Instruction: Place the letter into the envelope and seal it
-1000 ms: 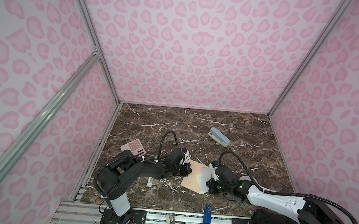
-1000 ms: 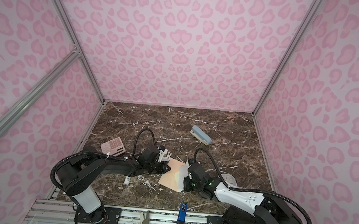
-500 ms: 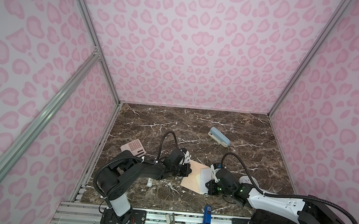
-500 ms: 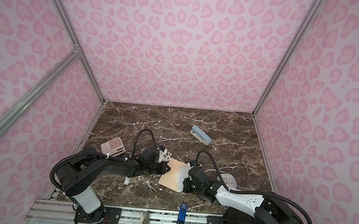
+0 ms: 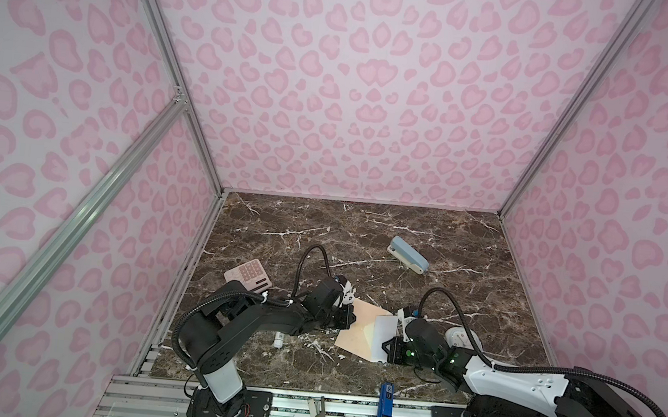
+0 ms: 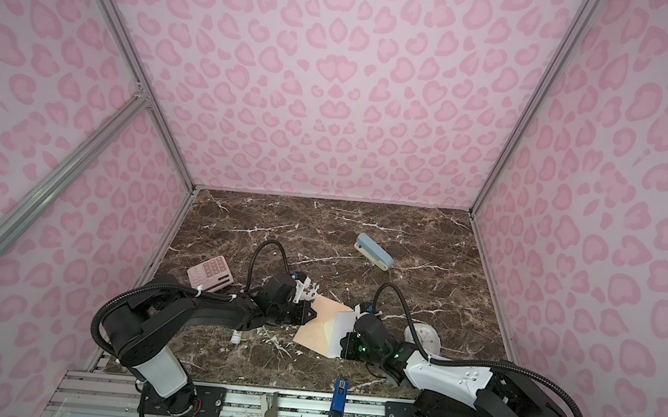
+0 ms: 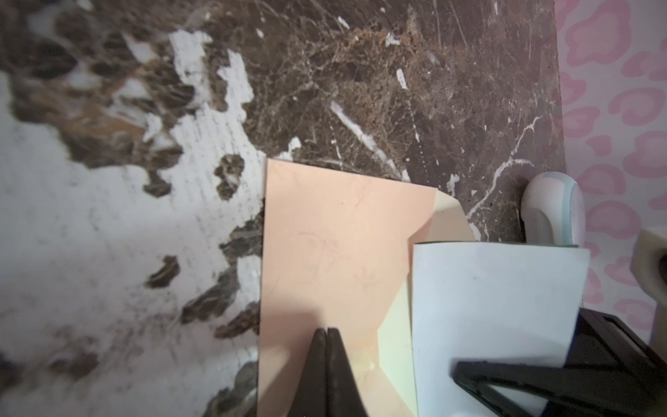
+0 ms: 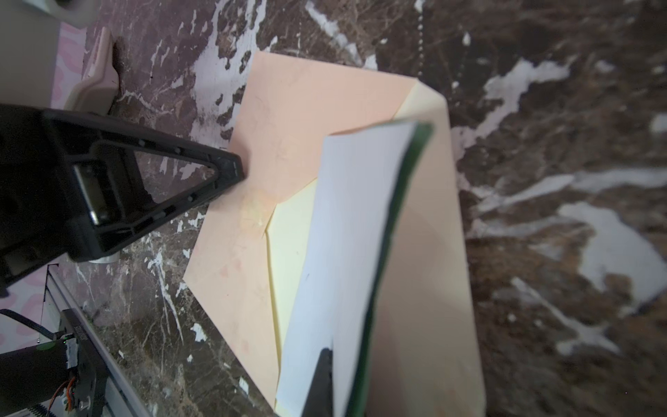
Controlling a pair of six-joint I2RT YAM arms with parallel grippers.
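The peach-orange envelope [image 5: 355, 335] [image 6: 316, 327] lies flat on the marble, near the front in both top views. Its flap is open and shows the cream-yellow inside [image 8: 288, 234]. My left gripper [image 5: 349, 317] [image 7: 326, 330] is shut, with its tip resting on the envelope's [image 7: 335, 234] peach face and nothing between its fingers. My right gripper [image 5: 387, 348] [image 8: 330, 357] is shut on the letter [image 5: 385, 327] [image 8: 353, 234], a white card with a green edge. The letter [image 7: 494, 307] stands tilted over the envelope's [image 8: 306, 108] open mouth.
A pink calculator [image 5: 249, 278] lies left of the left arm. A blue stapler [image 5: 408, 254] sits further back on the right. A round white object [image 5: 462, 339] lies behind the right wrist, and a small white tube [image 5: 278, 340] lies under the left arm. Pink walls enclose three sides.
My right gripper has shifted slightly right and toward the front with the letter, which now covers more of the envelope's open mouth. The left gripper has stayed on the envelope.
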